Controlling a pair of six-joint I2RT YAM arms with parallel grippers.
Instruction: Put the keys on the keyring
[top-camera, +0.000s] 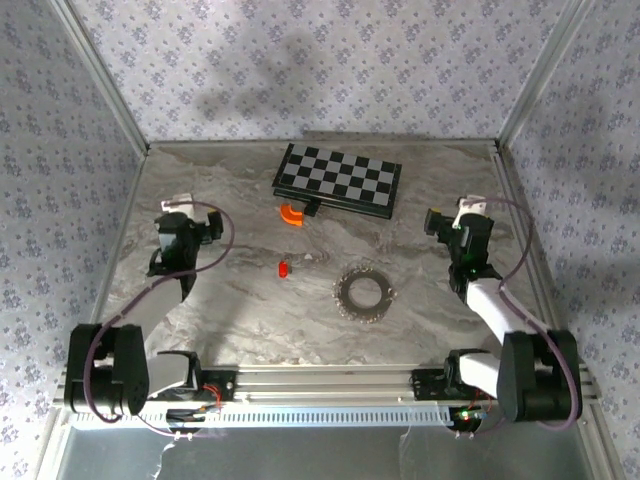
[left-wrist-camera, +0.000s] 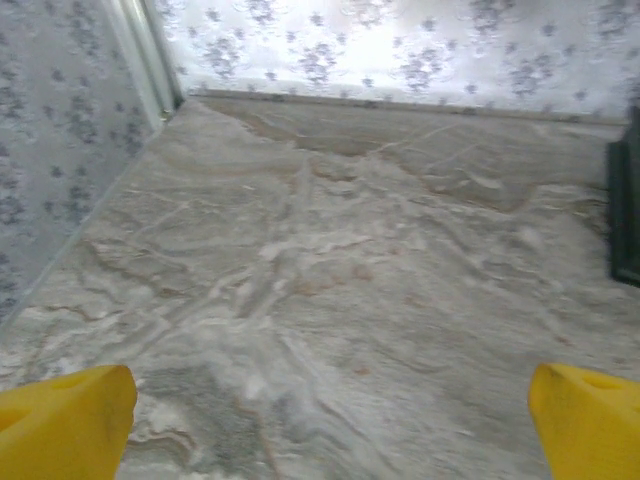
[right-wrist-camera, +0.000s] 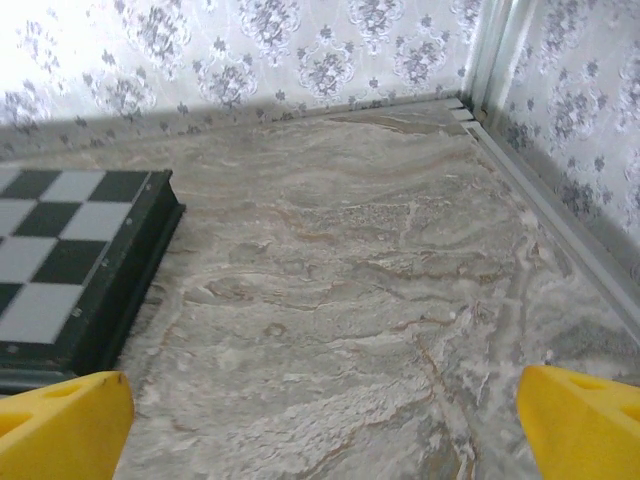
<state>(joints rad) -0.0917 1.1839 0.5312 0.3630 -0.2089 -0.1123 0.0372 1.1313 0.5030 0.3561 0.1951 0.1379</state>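
A tiny red-headed key lies alone on the marble tabletop near the middle. To its right, the silver keys fan out in a spiky wreath around the thin keyring. My left gripper hovers at the left side of the table, well clear of the red key. Its yellow fingertips stand wide apart over bare marble, so it is open. My right gripper hovers at the right, above and right of the wreath. It is open too, with yellow fingertips far apart and nothing between them.
A black-and-white chessboard lies at the back centre; its corner shows in the right wrist view. An orange curved piece sits just in front of it. Patterned walls with metal frame posts close in the table on three sides.
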